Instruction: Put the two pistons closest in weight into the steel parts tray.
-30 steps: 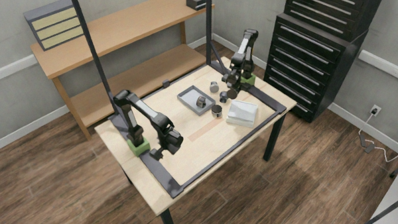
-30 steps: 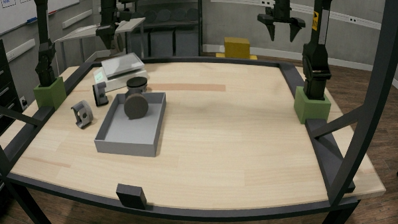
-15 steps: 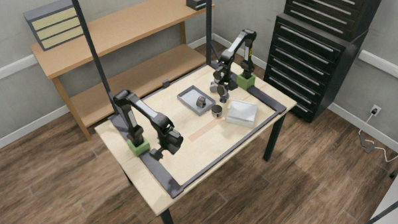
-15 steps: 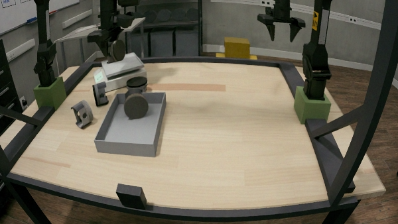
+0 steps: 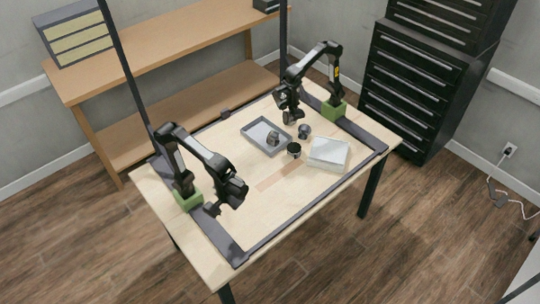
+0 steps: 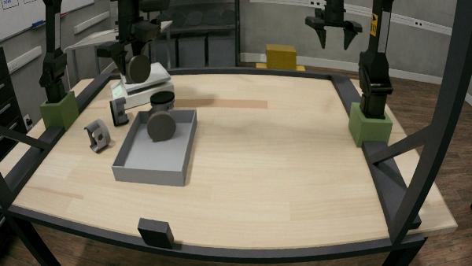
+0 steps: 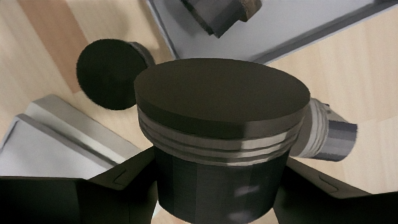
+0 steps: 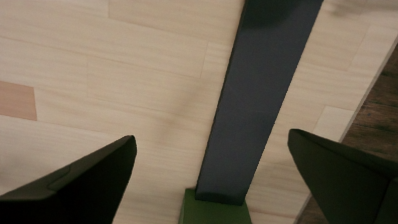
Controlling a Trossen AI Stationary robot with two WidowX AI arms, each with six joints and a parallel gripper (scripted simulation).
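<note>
Held a piston (image 5: 288,118) (image 6: 138,70) (image 7: 220,165) fast between the fingers of the left tool (image 5: 294,115) (image 6: 131,67) (image 7: 213,152), raised over the bench (image 5: 234,220) (image 6: 275,177) (image 7: 30,55) (image 8: 125,65). Had the parts tray (image 5: 247,135) (image 6: 149,175) (image 7: 330,30) lower down, toward the lower left in the top view, and nearer the camera and rightward in the exterior one. Ran lengthwise toward the exterior camera, as to the tray; pointed the held crown roughly that way too, with the piston's own axis closer to level than upright. Stood nearer with the left arm; kept the right tool (image 5: 212,210) (image 6: 333,39) (image 8: 211,139) spread wide, gripping nothing, well apart.

Showed one piston (image 5: 273,138) (image 6: 161,127) (image 7: 217,15) inside the tray near one end, a crown-up piston (image 5: 293,149) (image 6: 162,98) (image 7: 115,74) just outside, and two more, a tipped piston (image 6: 97,135) and a dark-edged piston (image 5: 304,131) (image 6: 119,112), on the bench beside it. Seemed to call for a lowering beside the tray's piston, if matched in weight; could not judge weights by sight.

Saw only unreadable marks on the whiteboard (image 6: 59,5); could make out only unreadable yellow labels on the arms, and no brand or reading on the scale (image 5: 328,153) (image 6: 143,88) (image 7: 60,135).
</note>
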